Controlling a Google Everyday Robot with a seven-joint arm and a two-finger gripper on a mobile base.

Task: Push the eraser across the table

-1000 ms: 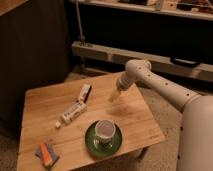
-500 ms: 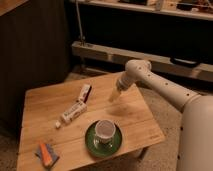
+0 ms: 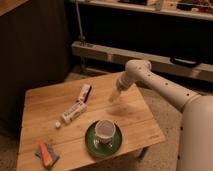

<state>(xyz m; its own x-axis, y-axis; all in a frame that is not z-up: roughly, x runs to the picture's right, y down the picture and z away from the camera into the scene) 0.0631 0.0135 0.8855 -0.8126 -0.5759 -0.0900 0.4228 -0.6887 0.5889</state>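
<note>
The eraser (image 3: pixel 85 92), a small flat white block with a dark band and reddish end, lies on the light plank table (image 3: pixel 45 107) left of centre. My gripper (image 3: pixel 114 96) hangs well above the table's far middle, about a hand's width to the right of the eraser and apart from it. The white arm (image 3: pixel 165 90) reaches in from the right.
A longer white tube (image 3: pixel 72 113) with a small cap lies just in front of the eraser. A cup on a green plate (image 3: pixel 103 136) stands at the front. An orange-and-grey-blue flat item (image 3: pixel 46 154) lies at the front left corner. Dark shelving stands behind.
</note>
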